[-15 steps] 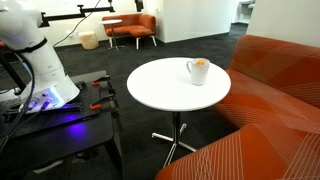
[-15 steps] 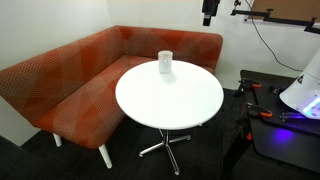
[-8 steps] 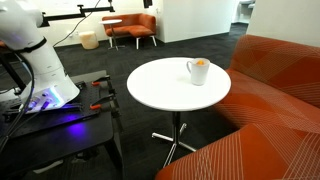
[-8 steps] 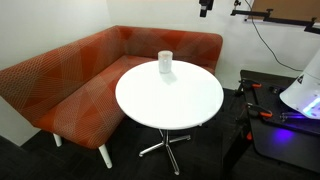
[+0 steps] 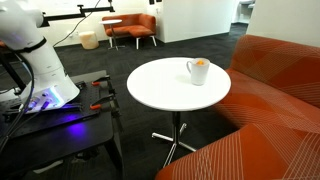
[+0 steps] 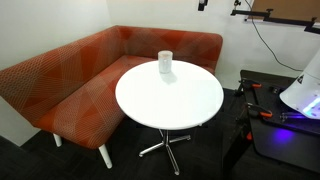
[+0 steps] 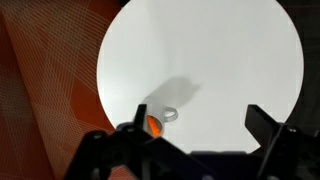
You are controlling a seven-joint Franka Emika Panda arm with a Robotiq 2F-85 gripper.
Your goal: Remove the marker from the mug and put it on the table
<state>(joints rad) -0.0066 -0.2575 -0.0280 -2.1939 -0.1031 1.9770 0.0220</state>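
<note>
Orange marker (image 5: 200, 62) sits inside white mug (image 5: 196, 72), tip showing at rim. Mug upright on round white worktop (image 5: 160, 92), toward upper right of its top in an exterior view. Wrist view: mug low, left of centre, partly hidden by tool finger. Tool (image 7: 195, 122) well above worktop, jaws spread wide, empty. Orange sofa (image 6: 70, 80) wraps around worktop.

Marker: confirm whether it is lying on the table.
No, in an exterior view the marker sits inside the mug, not flat on the table.
</note>
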